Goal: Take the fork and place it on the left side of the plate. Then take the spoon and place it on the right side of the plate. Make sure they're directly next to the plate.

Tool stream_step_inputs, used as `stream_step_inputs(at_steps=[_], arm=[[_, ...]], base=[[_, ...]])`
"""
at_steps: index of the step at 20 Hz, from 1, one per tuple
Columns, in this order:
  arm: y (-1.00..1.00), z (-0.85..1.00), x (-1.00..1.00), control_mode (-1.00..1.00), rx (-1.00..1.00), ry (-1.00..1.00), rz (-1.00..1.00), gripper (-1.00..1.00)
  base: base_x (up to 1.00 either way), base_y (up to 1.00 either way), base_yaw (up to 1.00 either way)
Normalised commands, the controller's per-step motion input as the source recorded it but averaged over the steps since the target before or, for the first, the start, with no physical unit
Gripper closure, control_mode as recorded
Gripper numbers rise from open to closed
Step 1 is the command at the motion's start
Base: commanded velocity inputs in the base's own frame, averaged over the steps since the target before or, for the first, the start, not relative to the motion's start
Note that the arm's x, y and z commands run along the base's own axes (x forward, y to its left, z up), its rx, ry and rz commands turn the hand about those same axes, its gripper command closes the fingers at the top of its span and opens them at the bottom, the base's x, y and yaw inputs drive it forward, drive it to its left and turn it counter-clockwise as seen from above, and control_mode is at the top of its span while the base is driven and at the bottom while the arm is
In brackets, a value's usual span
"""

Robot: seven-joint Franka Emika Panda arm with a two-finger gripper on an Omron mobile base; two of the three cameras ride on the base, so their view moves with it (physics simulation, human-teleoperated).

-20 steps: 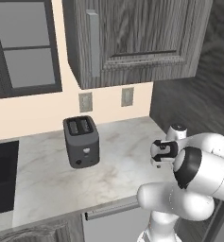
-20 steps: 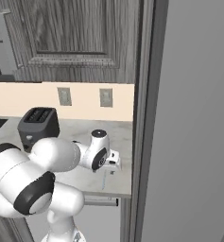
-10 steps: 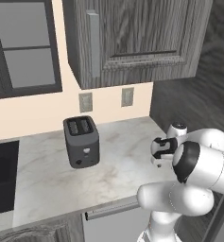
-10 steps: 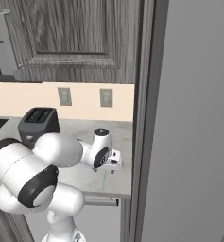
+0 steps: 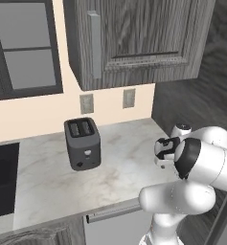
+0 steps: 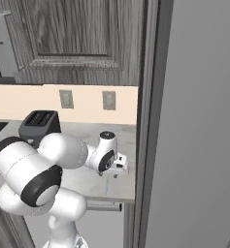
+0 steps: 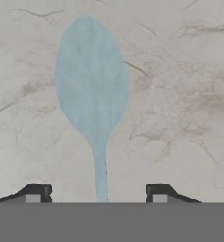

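A pale blue spoon [image 7: 91,90] lies flat on the marble counter [image 7: 189,104], its bowl pointing away from the hand and its thin handle running back between the fingertips. My gripper [image 7: 98,191] is open and straddles that handle, with a clear gap on each side. In the left base view the hand [image 5: 164,149] points down at the counter's right end, close to the front edge. From the right base view the hand [image 6: 116,167] sits low beside the tall grey wall. The fork and the plate are out of view.
A dark toaster [image 5: 82,143] stands mid-counter, well left of the hand. A tall grey panel [image 6: 194,145] closes off the counter's right end. Wooden wall cabinets [image 5: 134,38] hang above. A dark recess [image 5: 0,177] sits at the far left.
The hand stays low over the counter's right end. The arm's elbow has shifted slightly.
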Motion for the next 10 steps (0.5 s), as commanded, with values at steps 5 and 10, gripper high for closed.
stream_step_inputs(at_steps=[5, 10], arm=[[0.28, -0.55, -0.03, -1.00, 0.00, -0.02, 0.00, 1.00], [0.33, -0.54, -0.15, -1.00, -0.03, -0.03, 0.00, 1.00]], base=[[0.00, 0.00, 0.00], [0.00, 0.00, 0.00]])
